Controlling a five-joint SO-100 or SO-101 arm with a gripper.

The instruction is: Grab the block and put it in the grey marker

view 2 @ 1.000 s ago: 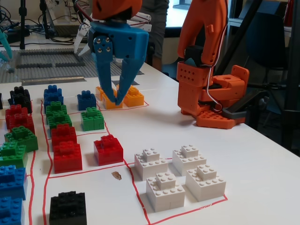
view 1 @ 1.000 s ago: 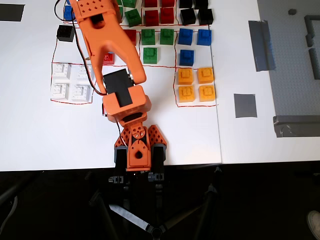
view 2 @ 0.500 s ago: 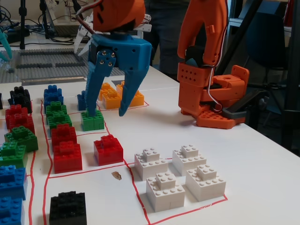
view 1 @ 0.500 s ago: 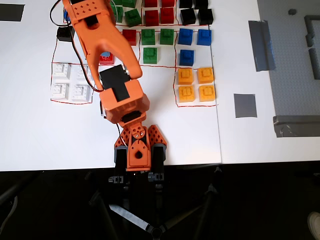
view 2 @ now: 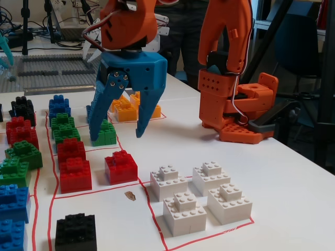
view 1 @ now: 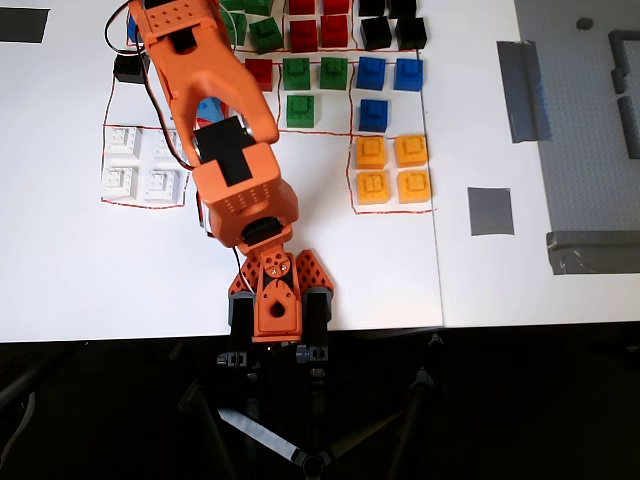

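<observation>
The overhead view shows the grey marker (view 1: 490,211), a bare tape square on the desk (view 1: 80,270) far right of the brick grid; the arm hides most of the tool there. The fixed view shows the blue tool (view 2: 116,134), its two fingers spread wide apart, empty, touching nothing, hovering above and just behind the block (view 2: 121,166). The red block sits on the desk beside the white bricks (view 2: 201,194).

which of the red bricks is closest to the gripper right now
The lone red block beside the white bricks; the open gripper hangs just above it, while the other red bricks sit farther left.
</observation>
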